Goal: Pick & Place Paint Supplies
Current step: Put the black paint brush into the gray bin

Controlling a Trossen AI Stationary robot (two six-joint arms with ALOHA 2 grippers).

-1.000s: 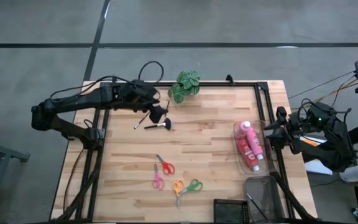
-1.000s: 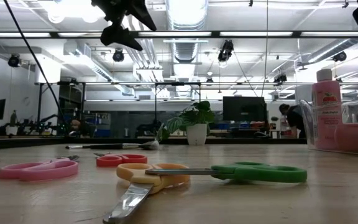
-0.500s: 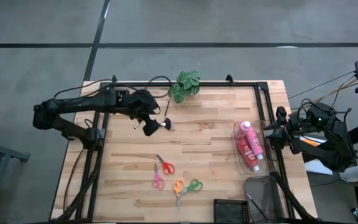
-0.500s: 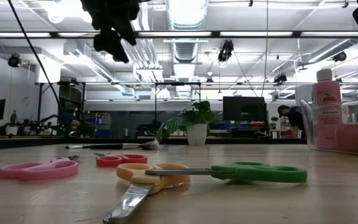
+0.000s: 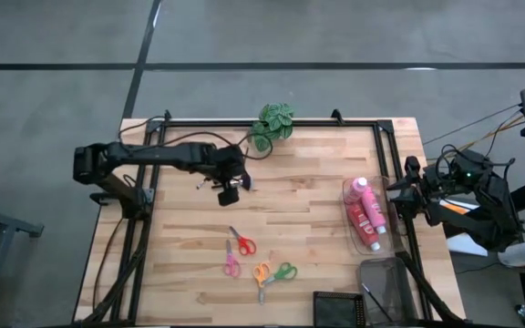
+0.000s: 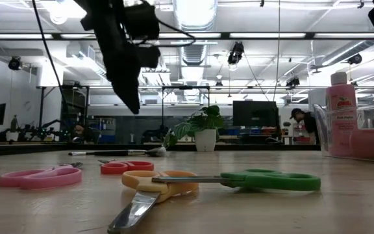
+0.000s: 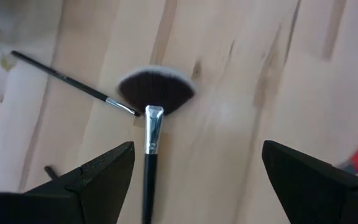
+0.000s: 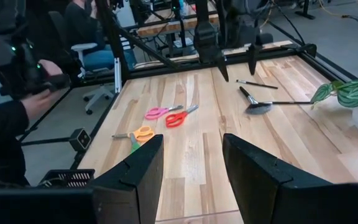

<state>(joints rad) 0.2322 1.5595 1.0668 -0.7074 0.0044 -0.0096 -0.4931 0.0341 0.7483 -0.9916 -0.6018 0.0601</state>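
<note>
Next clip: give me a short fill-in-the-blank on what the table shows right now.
1. The left hand hovers with fingers ____ above the fan brush.
2. The paint bottles lie in a clear bin at the table's ____ side.
3. The number of scissors on the table is ____.

Missing words: open; right; four

Bright, even light comes from ceiling strip lights (image 6: 193,36); the fan brush (image 7: 154,99) looks soft, shadows on the counter (image 5: 308,228) faint.
</note>
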